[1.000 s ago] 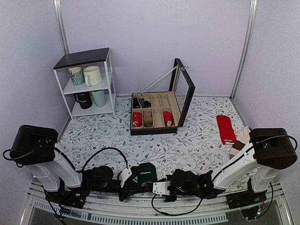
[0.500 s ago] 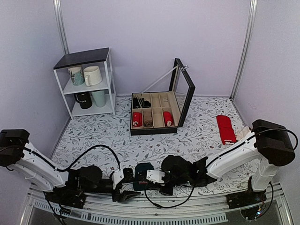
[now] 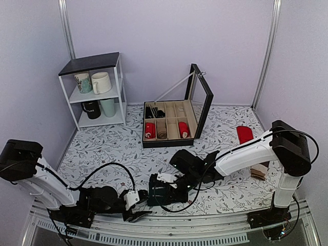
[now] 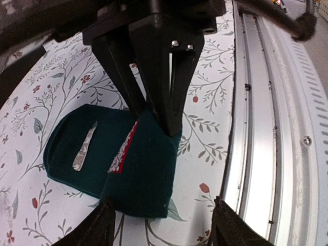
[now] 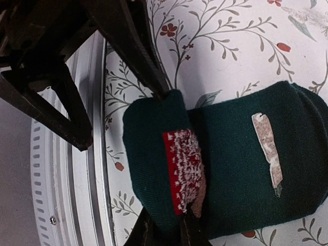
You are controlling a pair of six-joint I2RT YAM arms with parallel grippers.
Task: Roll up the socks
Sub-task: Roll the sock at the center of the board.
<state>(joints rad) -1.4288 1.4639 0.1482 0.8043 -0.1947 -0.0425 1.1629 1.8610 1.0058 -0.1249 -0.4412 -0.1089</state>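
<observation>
The dark teal socks [image 3: 159, 195] lie near the table's front edge as a flat strip with one end folded over; a red-and-white patch [image 5: 184, 169] shows at the fold. My right gripper [image 5: 166, 231] is shut on that folded end, also seen from the left wrist view as two dark fingers [image 4: 171, 97] pinching the socks [image 4: 128, 164]. My left gripper [image 4: 164, 225] stands open just short of the fold, touching nothing. From above, the left gripper [image 3: 144, 204] is to the socks' left and the right gripper [image 3: 165, 187] is over them.
A metal rail [image 4: 266, 128] runs along the near edge right beside the socks. An open black compartment box [image 3: 201, 110] holds rolled socks at centre back. A white shelf [image 3: 95, 92] with mugs stands back left. Red socks [image 3: 245, 134] lie at the right.
My left gripper has opened and let go of the socks. The right arm has turned and its gripper has shut on the folded end.
</observation>
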